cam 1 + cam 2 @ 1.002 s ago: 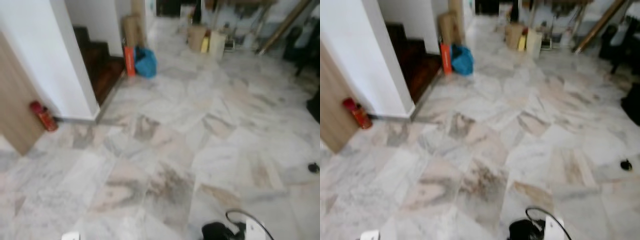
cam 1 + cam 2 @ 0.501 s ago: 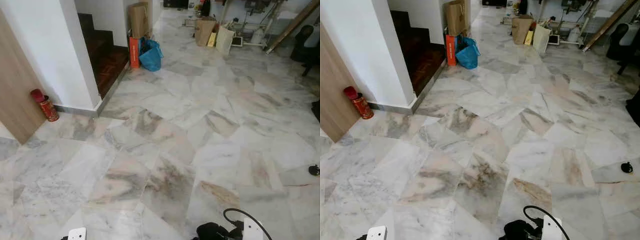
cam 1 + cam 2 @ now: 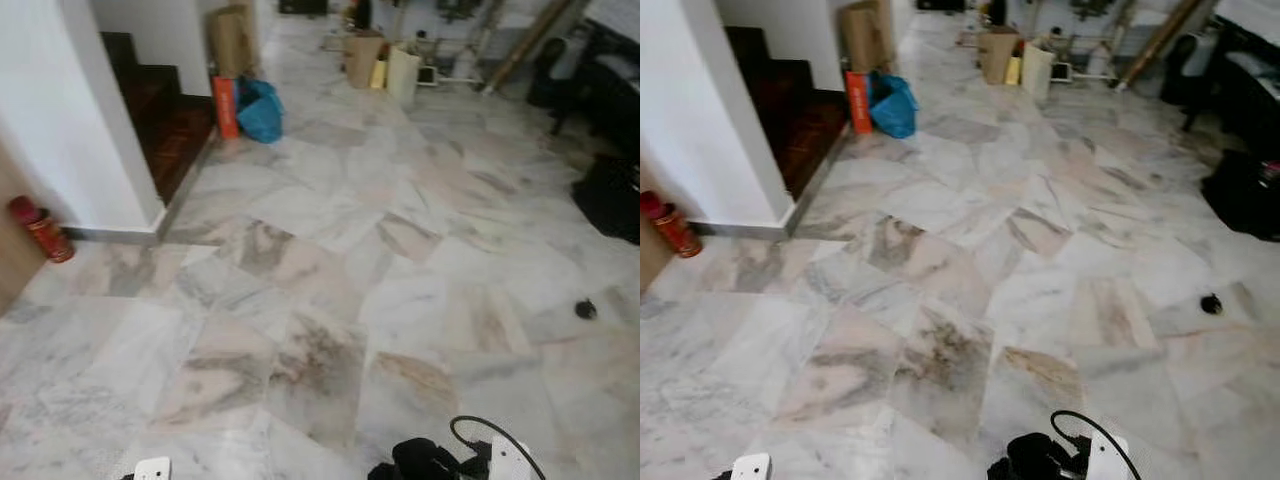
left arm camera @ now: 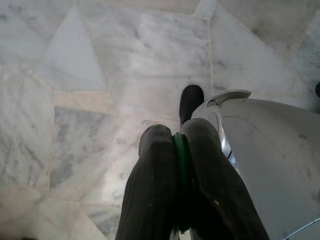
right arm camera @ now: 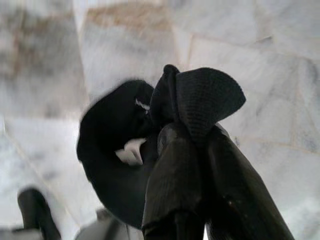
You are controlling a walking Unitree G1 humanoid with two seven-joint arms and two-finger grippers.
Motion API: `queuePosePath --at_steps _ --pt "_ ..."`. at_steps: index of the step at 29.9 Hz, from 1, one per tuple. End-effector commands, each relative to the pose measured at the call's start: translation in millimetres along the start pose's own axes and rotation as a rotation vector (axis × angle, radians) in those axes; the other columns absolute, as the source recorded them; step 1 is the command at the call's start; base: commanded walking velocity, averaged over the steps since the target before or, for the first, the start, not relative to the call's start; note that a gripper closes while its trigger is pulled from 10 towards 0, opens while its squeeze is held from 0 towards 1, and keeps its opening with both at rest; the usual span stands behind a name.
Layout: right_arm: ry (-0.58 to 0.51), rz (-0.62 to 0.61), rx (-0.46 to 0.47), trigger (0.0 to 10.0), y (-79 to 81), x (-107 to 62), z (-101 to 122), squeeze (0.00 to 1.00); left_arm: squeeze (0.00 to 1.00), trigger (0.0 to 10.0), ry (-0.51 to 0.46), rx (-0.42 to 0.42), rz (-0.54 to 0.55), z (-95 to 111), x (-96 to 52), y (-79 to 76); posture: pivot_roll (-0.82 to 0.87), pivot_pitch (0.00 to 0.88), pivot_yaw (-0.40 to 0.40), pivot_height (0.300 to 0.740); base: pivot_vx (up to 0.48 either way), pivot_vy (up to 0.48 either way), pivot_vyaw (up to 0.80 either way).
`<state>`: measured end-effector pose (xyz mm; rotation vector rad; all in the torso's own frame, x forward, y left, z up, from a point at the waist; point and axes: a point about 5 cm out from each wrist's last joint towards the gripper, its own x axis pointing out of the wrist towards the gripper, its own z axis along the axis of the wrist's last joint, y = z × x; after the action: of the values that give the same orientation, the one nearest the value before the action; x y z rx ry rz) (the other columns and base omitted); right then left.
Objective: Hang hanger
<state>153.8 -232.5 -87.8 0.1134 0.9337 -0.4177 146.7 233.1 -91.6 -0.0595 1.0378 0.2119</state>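
I was standing on a big marble floor (image 3: 330, 250), and the job was not close to done. My left gripper (image 4: 176, 145) was squeezed tight on a thin green thing (image 4: 181, 155). I think that was the hanger, but I could see just a little strip of it between my fingers (image 4: 150, 180), so I could not be sure. It sat low by my body, near the bottom left of what my eyes saw.

My right gripper (image 5: 187, 140) was squeezed tight on some black cloth (image 5: 115, 145). The cloth bunched up past my fingertips and looked soft and floppy. In my eye view it was the dark lump (image 3: 425, 460) near my right side, by a looping black cable (image 3: 490, 430).

So the picking up part looked done. Both my grippers were full. The hanging part was all left to do. I could see no rail, hook or rack to hang on.

Far off on the left were dark stairs (image 3: 155, 120), with a blue bag (image 3: 260, 110) and an orange box (image 3: 225, 105) beside them. Farther away stood brown paper bags (image 3: 365, 55). A red can (image 3: 35, 228) stood by the white wall (image 3: 60, 120) on the left. I think I had to walk and find the hanging place first.
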Motion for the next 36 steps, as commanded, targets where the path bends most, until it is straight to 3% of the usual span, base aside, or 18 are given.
queuePosePath --at_steps 1,3,5,8,10,11,13,15,21,29,36 --pt "-0.045 0.012 0.03 10.0 1.7 0.4 6.3 0.0 0.0 10.0 0.019 0.018 0.004 -3.1 -0.6 2.6 0.12 0.0 -0.025 0.74 0.0 0.0 -0.59" --pt "-0.215 0.049 -0.009 10.0 15.6 3.3 47.3 0.0 0.0 10.0 0.021 0.021 0.005 -3.2 -0.6 2.7 0.12 0.0 -0.023 0.74 0.0 0.0 0.0" --pt "-0.314 0.061 -0.033 10.0 26.5 2.7 73.3 0.0 0.0 10.0 0.023 0.026 0.002 -3.4 -0.6 2.5 0.12 0.0 -0.022 0.74 0.0 0.0 0.0" --pt "-0.334 0.057 0.021 10.0 27.4 2.5 79.4 0.0 0.0 10.0 0.023 0.025 0.0 -3.4 -0.5 2.3 0.13 0.0 -0.026 0.74 0.0 0.0 0.0" --pt "-0.391 0.044 0.003 10.0 26.3 1.3 91.4 0.0 0.0 10.0 0.02 0.022 0.001 -3.0 -0.6 2.8 0.13 0.0 -0.025 0.74 0.0 0.0 0.0" --pt "-0.43 0.039 -0.02 10.0 24.4 0.3 98.5 0.0 0.0 10.0 0.019 0.022 0.002 -2.9 -0.6 3.0 0.13 0.0 -0.025 0.74 0.24 0.0 0.0" --pt "-0.497 0.011 -0.154 10.0 21.6 -1.5 111.9 0.0 0.0 10.0 0.018 0.02 0.005 -2.6 -0.6 3.7 0.12 0.0 -0.019 0.74 0.244 0.0 0.0" --pt "-0.576 0.053 -0.125 10.0 24.3 -5.2 128.8 0.0 0.0 10.0 0.02 0.028 0.005 -2.7 -0.6 3.8 0.11 0.0 -0.017 0.74 0.244 0.0 0.0" --pt "-0.699 0.082 -0.014 10.0 27.6 -13.2 153.4 0.0 0.0 10.0 0.018 0.037 0.007 -2.1 -0.6 4.2 0.1 0.0 -0.01 0.74 0.244 0.0 0.0" --pt "-0.745 0.1 0.008 10.0 32.3 -16.9 167.2 0.0 0.0 10.0 0.024 0.062 0.013 -2.5 -0.7 5.0 0.08 0.0 -0.003 0.74 0.244 0.0 0.0" --pt "-0.78 0.109 0.01 10.0 33.4 -19.7 175.3 0.0 0.0 10.0 0.025 0.074 0.01 -3.1 -0.8 5.0 0.07 0.0 -0.001 0.74 0.306 0.0 -0.48"
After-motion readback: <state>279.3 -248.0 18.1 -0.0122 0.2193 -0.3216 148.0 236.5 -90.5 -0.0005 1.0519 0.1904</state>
